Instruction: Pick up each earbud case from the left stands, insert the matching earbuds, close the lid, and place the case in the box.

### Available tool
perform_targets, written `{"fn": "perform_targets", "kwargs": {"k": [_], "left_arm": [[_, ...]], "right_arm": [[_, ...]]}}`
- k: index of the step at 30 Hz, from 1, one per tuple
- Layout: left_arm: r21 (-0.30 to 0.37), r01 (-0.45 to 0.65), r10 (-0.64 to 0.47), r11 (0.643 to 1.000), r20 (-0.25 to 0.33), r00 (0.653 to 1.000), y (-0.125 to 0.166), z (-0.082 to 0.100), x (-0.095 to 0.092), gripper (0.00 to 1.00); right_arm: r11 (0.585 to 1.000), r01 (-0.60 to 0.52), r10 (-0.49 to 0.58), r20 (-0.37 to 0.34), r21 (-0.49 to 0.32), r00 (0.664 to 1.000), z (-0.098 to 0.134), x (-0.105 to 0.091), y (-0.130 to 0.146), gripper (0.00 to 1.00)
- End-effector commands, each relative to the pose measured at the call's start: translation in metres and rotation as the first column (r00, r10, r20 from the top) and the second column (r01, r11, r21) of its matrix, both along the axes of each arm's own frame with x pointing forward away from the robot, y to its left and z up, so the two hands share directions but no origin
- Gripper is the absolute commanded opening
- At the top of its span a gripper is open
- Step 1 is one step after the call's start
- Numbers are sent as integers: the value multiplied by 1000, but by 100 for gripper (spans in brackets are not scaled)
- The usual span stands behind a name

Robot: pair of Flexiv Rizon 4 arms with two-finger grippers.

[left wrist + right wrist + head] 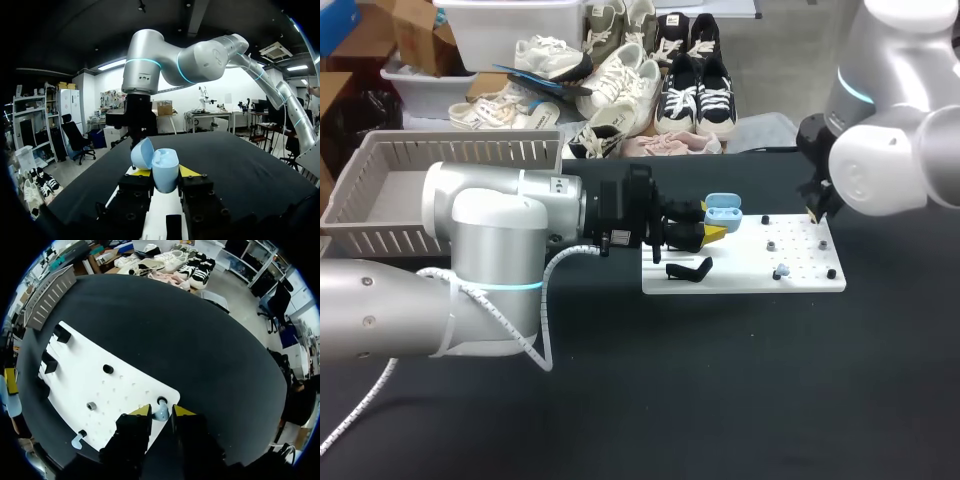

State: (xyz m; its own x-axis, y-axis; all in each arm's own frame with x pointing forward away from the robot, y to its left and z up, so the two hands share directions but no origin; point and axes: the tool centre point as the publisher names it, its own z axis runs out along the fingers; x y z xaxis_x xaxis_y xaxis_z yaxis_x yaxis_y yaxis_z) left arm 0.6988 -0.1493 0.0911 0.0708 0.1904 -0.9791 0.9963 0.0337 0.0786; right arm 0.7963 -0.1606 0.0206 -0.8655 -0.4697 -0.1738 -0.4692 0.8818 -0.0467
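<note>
My left gripper [712, 232] is shut on a light blue earbud case [721, 210] and holds it over the left end of the white board [740, 280]. In the left wrist view the case [159, 167] sits between the fingers with its lid hinged open. My right gripper [814, 214] is down at the board's far right corner. In the right wrist view its yellow tips are on both sides of a light blue earbud [161, 413] standing at a black socket. A second light blue earbud [781, 270] rests on the board's near side.
A grey slatted basket [380, 195] stands at the back left of the black table. On the board, a black stand [688, 270] lies below the held case, and small black pegs [766, 220] dot its right half.
</note>
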Motion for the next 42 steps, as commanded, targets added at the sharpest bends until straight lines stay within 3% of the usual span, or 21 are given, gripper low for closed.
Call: {"fn": "perform_targets", "kwargs": {"k": [1,5,13,21,25,31,42], "left_arm": [[-3,-1,1,1000,1,1000,0,-1,0,0],[-3,-1,1,1000,1,1000,0,-1,0,0],[-3,-1,1,1000,1,1000,0,-1,0,0],[-3,-1,1,1000,1,1000,0,-1,0,0],[-3,-1,1,1000,1,1000,0,-1,0,0],[-3,-1,1,1000,1,1000,0,-1,0,0],[-3,-1,1,1000,1,1000,0,-1,0,0]], "right_arm": [[1000,3,-3,-4,-2,1000,1,0,1,25],[1000,6,-6,-4,-1,1000,1,-3,0,34],[1000,12,-12,-5,-1,1000,1,-5,1,31],[1000,16,-16,-9,0,1000,0,-4,0,22],[1000,15,-15,-11,-2,1000,0,-4,0,0],[1000,20,-20,-6,6,1000,7,-8,0,0],[1000,22,-22,32,-2,999,46,-29,7,0]]}}
